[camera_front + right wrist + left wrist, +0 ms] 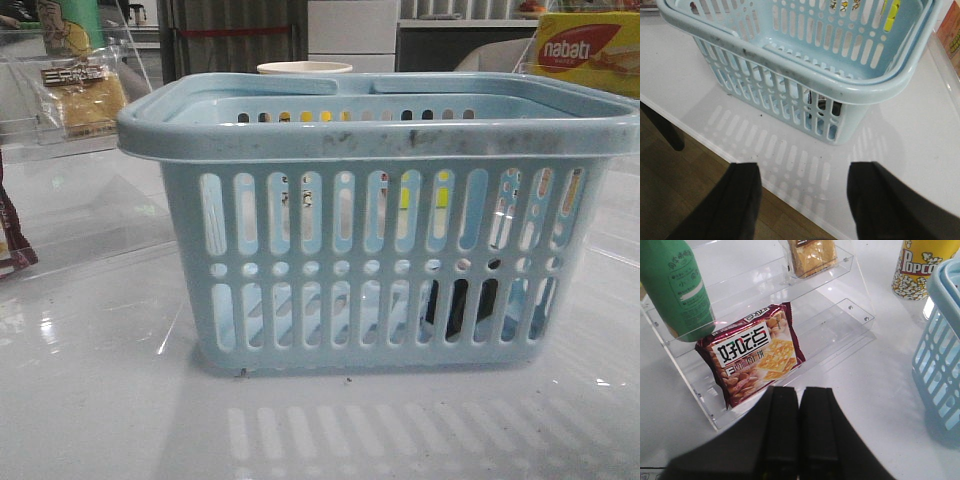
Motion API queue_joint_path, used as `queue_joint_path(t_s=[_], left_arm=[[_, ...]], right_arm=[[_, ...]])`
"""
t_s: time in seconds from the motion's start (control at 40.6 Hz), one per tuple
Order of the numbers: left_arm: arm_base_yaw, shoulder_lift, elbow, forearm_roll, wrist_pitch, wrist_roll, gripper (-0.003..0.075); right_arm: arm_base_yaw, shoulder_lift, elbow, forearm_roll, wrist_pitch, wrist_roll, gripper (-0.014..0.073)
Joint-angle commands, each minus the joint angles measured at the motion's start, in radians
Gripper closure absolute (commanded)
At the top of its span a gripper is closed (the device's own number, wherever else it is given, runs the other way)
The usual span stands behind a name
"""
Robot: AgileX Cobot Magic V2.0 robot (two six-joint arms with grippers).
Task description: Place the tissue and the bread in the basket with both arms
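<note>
The light-blue basket [380, 140] stands mid-table. A dark tissue pack [460, 305] shows through its lower right slots, inside the basket. In the right wrist view it shows as a dark patch [821, 106] behind the slots of the basket's near corner [790, 62]. The bread packet [85, 95] stands on a clear shelf at the far left, also in the left wrist view [812, 257]. My left gripper [800, 392] is shut and empty, in front of the shelf. My right gripper [805, 170] is open and empty above the table's edge, short of the basket. Neither gripper shows in the front view.
The clear acrylic shelf [840, 330] also holds a dark red snack bag [752, 355] and a green pack [677, 290]. A popcorn cup [917, 267] stands behind the basket's edge [942, 340]. A yellow nabati box [590, 50] is at the far right. Floor [675, 200] lies beyond the table edge.
</note>
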Motion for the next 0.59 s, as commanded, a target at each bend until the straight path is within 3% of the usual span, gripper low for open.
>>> queue_joint_path(t_s=[0.0,0.566], left_arm=[[-0.007,0.004,-0.035,-0.001,-0.072,-0.008,0.0629],[-0.007,0.011,-0.035,-0.001,-0.159,-0.008,0.0628]], right_arm=[[0.001,0.003,-0.027,-0.007,-0.067,-0.008,0.0109],[0.001,0.003,-0.027,-0.007,-0.067,-0.008,0.0109]])
